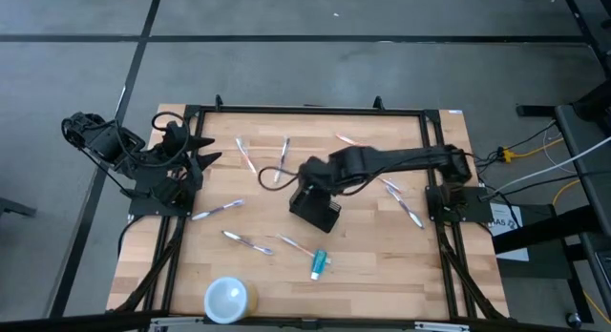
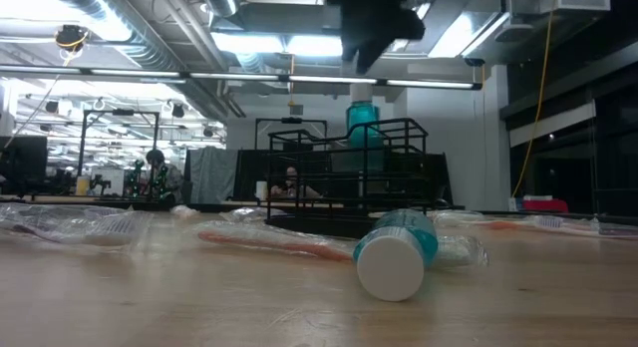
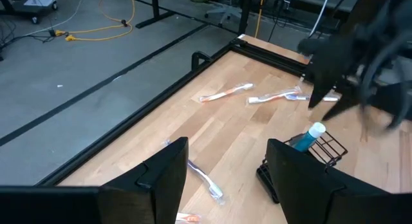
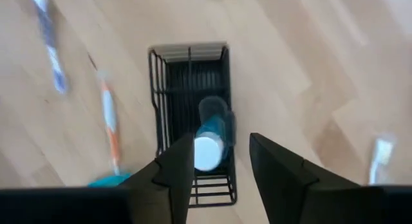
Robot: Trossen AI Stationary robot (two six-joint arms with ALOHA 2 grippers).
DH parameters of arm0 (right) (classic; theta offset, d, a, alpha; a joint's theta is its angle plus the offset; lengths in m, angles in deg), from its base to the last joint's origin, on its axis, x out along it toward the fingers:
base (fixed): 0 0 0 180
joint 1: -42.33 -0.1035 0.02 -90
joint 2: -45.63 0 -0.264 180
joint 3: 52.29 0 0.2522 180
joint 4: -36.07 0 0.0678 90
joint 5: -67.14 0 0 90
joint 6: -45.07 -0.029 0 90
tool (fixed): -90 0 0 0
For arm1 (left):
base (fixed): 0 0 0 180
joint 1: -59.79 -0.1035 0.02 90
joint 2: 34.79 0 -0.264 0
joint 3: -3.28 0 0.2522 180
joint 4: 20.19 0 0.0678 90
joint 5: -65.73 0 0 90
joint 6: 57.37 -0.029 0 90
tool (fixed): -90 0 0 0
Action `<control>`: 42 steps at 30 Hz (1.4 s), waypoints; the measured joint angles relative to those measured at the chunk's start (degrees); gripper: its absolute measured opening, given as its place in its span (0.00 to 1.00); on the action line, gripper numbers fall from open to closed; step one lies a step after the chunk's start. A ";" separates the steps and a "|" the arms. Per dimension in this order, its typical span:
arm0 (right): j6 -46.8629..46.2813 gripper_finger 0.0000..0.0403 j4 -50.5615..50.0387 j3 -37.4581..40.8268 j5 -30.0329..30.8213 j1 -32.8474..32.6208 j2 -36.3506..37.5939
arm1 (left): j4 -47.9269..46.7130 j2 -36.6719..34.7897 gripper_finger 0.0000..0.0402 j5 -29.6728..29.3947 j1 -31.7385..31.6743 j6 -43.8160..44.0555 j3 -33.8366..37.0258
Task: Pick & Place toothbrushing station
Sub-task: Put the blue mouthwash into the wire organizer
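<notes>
Toothbrushing station [image 1: 315, 209] is what we see mid-table [image 1: 382, 275], under the right arm. From the left: our left gripper [image 1: 203, 149] waits parted at the table's edge; our right gripper [image 4: 222, 161] hangs open just above the station, which holds a teal tube [image 4: 209, 143].

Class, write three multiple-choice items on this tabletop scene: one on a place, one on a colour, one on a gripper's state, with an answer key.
1. Where does the black caddy stand?
A. near the table's middle
B. on the floor
C. inside the cup

2. What colour is the round cup?
A. red
B. white
C. black

3. How is the right gripper?
A. shut on a toothbrush
B. out of view
C. open above the caddy

Answers: 1 A, the high view shows it mid-table. 2 B, it looks white from above. 3 C, its wrist view shows spread fingers over a teal tube standing in the caddy.
</notes>
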 joint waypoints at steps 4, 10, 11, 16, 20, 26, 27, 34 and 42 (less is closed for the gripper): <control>0.12 0.36 -1.79 -0.09 0.45 -1.64 4.82 | -0.24 -0.03 0.52 0.28 0.02 0.02 0.00; 3.70 0.35 -4.58 1.61 -4.52 -9.81 8.67 | -3.52 -0.10 0.52 2.16 0.00 2.08 0.02; 4.08 0.35 -4.63 2.15 -6.16 -11.72 8.67 | -4.40 -0.01 0.52 3.00 0.02 2.92 0.02; 3.64 0.35 -4.81 5.87 -10.92 -19.02 8.50 | -5.10 1.91 0.52 6.25 1.45 4.35 0.02; -0.94 0.35 -4.92 6.45 -8.43 -22.10 8.50 | -5.10 5.16 0.52 8.44 3.40 5.68 0.02; -8.34 0.31 -8.56 6.47 1.32 -27.84 11.74 | -5.11 11.55 0.52 12.41 3.76 10.41 0.09; -9.74 0.30 -9.05 6.47 3.49 -28.73 12.61 | -5.08 12.60 0.52 12.44 3.76 11.93 0.10; -14.20 0.26 -10.17 6.45 10.49 -33.99 18.49 | 2.67 19.64 0.52 18.19 1.88 15.59 2.87; -18.71 0.25 -15.01 6.45 16.28 -41.75 22.50 | 20.56 32.48 0.52 30.29 -3.84 14.63 3.32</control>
